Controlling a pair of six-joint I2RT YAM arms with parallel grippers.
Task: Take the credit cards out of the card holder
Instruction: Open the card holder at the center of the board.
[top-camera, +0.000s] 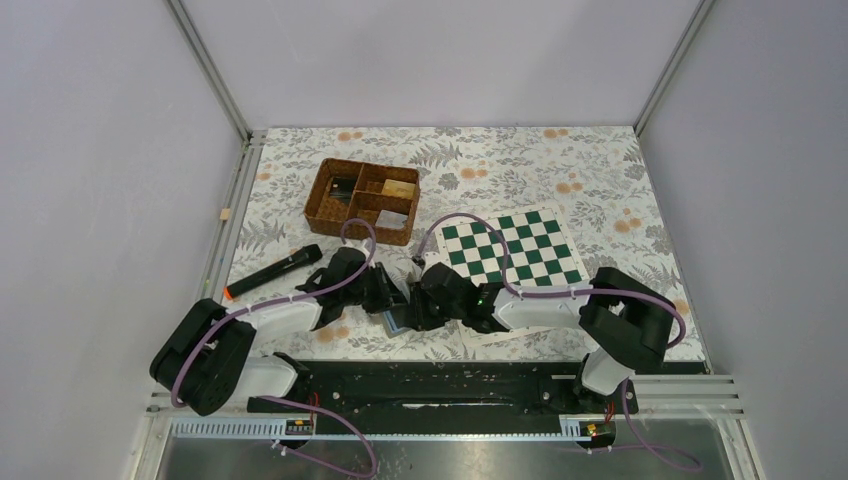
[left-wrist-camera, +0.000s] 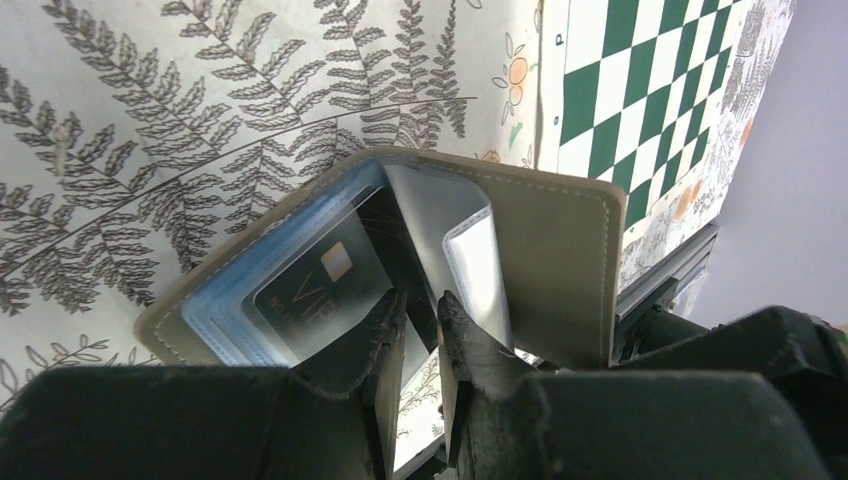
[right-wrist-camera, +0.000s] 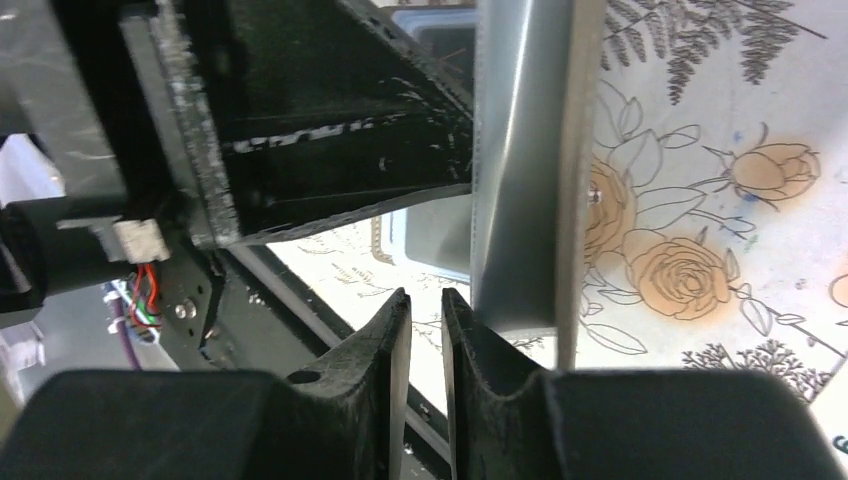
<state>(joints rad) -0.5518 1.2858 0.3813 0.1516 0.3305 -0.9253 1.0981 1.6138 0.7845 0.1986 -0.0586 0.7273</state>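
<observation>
Our left gripper (left-wrist-camera: 420, 310) stands narrow, slightly open at the near inner leaf of the card holder (left-wrist-camera: 560, 260). The holder fans open just ahead of the fingertips, raised off the floral cloth (left-wrist-camera: 150, 120). This wrist view shows its light blue inside and a dark card (left-wrist-camera: 320, 290) marked VIP. The right gripper (right-wrist-camera: 425, 300) is narrow too, and from there we see the holder edge-on, just beside one finger; whether anything sits between those jaws we cannot tell. From above, the two grippers hide nearly all of the holder.
</observation>
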